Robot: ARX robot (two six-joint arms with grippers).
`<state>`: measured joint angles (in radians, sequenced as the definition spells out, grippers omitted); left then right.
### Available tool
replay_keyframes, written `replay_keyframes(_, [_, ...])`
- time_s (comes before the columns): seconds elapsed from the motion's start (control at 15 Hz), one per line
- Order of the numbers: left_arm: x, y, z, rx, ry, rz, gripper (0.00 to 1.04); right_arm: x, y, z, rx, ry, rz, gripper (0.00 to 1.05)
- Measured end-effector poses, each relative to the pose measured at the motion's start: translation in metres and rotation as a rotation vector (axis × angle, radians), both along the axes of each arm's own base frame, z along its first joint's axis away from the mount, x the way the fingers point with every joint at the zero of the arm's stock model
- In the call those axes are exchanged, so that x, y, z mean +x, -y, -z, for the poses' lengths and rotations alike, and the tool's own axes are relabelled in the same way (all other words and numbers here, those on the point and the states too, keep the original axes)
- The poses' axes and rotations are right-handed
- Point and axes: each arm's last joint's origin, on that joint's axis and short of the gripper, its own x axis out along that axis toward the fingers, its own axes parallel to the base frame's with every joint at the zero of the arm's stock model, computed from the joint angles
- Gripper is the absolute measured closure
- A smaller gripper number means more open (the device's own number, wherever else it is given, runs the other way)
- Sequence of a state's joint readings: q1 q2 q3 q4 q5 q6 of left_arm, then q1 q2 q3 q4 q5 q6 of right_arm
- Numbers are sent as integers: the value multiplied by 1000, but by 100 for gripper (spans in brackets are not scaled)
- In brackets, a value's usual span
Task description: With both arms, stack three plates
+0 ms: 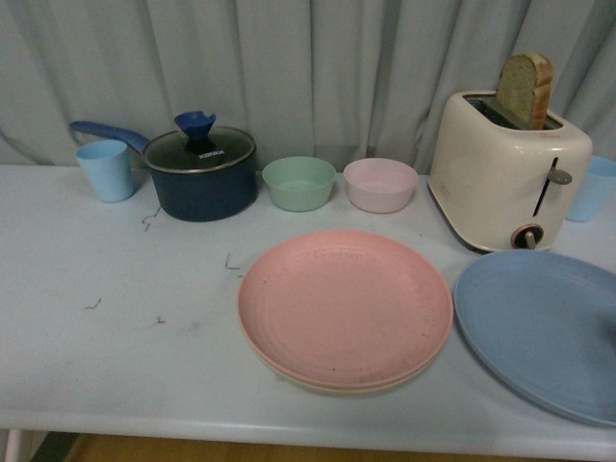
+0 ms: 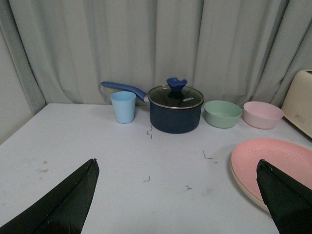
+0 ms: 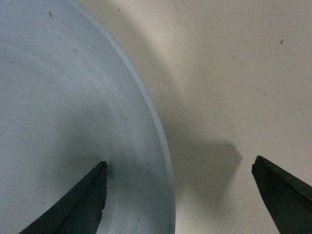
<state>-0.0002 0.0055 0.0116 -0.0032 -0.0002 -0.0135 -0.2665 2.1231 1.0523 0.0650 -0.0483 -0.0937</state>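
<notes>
Pink plate (image 1: 345, 308) lies stacked on the beige plate (image 1: 332, 388) at the near middle of the white table (image 1: 115, 337). The light blue plate (image 1: 544, 327) sits just right of them. The right gripper (image 3: 178, 200) is spread wide, one finger over the blue plate and the other over the table. The left gripper (image 2: 175, 204) gapes empty left of the stack.
</notes>
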Motion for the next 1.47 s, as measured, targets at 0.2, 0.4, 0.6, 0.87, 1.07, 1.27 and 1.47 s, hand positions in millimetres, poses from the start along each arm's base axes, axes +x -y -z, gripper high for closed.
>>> replay_keyframes(0.2, [0,0,0,0,0,0,7,6,-1,3,-2,16,13,56])
replay_keyframes(0.4, [0,0,0,0,0,0,7,-1,5,1,7,33,25,88])
replay_keyframes(0.6, [0,0,0,0,0,0,7,-34,15,-14,98,41,50,101])
replay_keyframes(0.87, [0,0,0,0,0,0,7,-90,40,-66,119,87,113,102])
replay_keyframes(1.07, [0,0,0,0,0,0,7,-89,1,-133,164,303,-60,102])
replay_keyframes(1.27, [0,0,0,0,0,0,7,-66,-35,-145,210,356,-137,102])
replay_keyframes(1.47, [0,0,0,0,0,0,7,-39,-75,-144,251,367,-204,102])
